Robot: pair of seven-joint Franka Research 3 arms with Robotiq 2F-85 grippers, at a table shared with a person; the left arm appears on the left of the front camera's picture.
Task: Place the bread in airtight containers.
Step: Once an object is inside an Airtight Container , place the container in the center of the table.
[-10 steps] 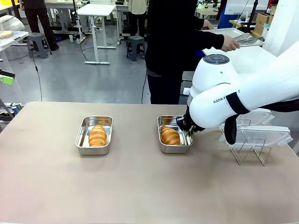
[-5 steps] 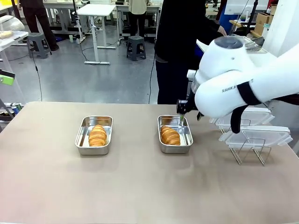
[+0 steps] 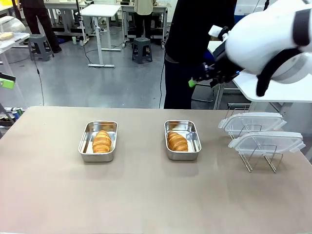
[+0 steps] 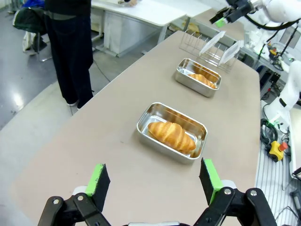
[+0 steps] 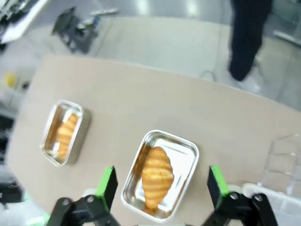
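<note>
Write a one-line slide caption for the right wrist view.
Open right gripper above a croissant lying in its steel tub; a second filled tub sits farther off.

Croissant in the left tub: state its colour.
Golden-brown croissant, ridged with darker bands; the left wrist view shows it best.

Probably a robotics lab; white workbench [image 3: 100, 9], stools [image 3: 141, 46], bare floor [image 3: 97, 83]

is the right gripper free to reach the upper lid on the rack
Probably yes: the right gripper hangs open and empty above the table, with nothing over the upper lid.
</note>
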